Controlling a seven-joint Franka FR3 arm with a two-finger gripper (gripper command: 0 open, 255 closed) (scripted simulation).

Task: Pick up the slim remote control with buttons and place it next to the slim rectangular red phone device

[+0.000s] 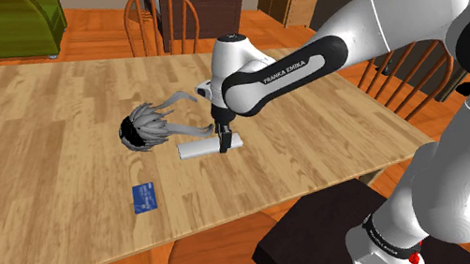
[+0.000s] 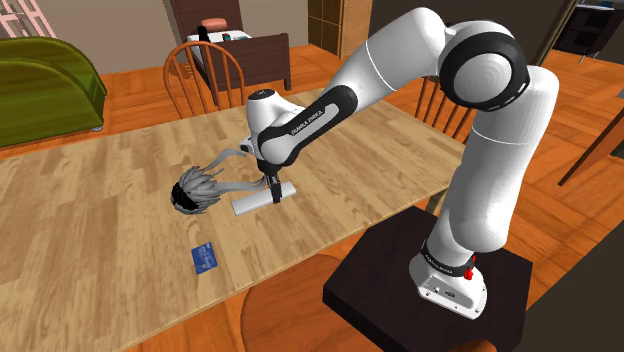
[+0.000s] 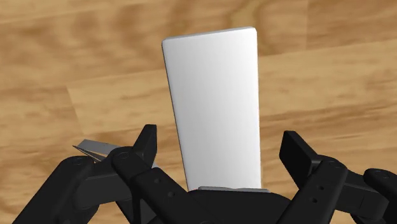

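Got the gripper point(image 3: 221, 141) spread wide, one black finger either side of the remote point(image 3: 213, 108), without touching it as far as can be seen. So holding nothing. Lies flat on the wooden table point(image 3: 331, 76), right under the hand and stretching away from it. Looks like a plain white slab, slim, rounded corners, no buttons drawn. Probably light and stiff, maybe a bit slick on those smooth faces. Best to pinch across the narrow width, on the long edges, ideally nearer the middle for balance. Further out beyond the hand, can see a dark spiky thing point(image 1: 146, 129), then a flat blue card point(image 1: 144, 197). Not the phone, no red on it.
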